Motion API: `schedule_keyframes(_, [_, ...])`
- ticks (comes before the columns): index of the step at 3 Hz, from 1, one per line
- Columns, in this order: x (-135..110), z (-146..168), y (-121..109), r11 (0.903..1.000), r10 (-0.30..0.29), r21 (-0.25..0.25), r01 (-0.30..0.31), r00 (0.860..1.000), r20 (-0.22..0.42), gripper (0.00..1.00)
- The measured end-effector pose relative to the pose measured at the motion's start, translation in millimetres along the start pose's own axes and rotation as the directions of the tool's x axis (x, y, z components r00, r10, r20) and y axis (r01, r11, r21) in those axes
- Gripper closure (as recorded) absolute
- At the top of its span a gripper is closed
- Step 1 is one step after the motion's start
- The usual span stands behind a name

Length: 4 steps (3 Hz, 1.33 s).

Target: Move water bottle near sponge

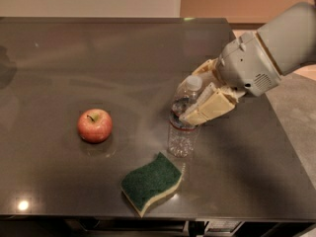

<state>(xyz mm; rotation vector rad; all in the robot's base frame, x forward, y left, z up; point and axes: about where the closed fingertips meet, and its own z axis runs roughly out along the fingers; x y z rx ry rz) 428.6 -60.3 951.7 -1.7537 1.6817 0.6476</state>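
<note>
Centrally, the water bottle (181, 132) stands upright on the dark worktop (98, 53), its base just beside the upper right edge of the sponge (151, 181), though contact between them cannot be judged. The tool (188, 100), reaching in from the right, is opening around the bottle's upper part below the white cap, one finger in front and one behind. An apple (95, 125) rests well to the left.
</note>
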Motion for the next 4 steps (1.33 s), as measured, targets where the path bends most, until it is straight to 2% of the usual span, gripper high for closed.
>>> schedule_keyframes(2, [1.0, 5.1, 3.5, 1.0000, -0.005, -0.008, 0.005, 1.000, -0.009, 0.15])
schedule_keyframes(3, [-0.8, 6.0, 4.1, 0.9999, -0.008, -0.009, 0.008, 1.000, -0.010, 0.00])
schedule_keyframes(4, [-0.8, 6.1, 4.2, 0.9999, -0.008, -0.009, 0.008, 1.000, -0.010, 0.00])
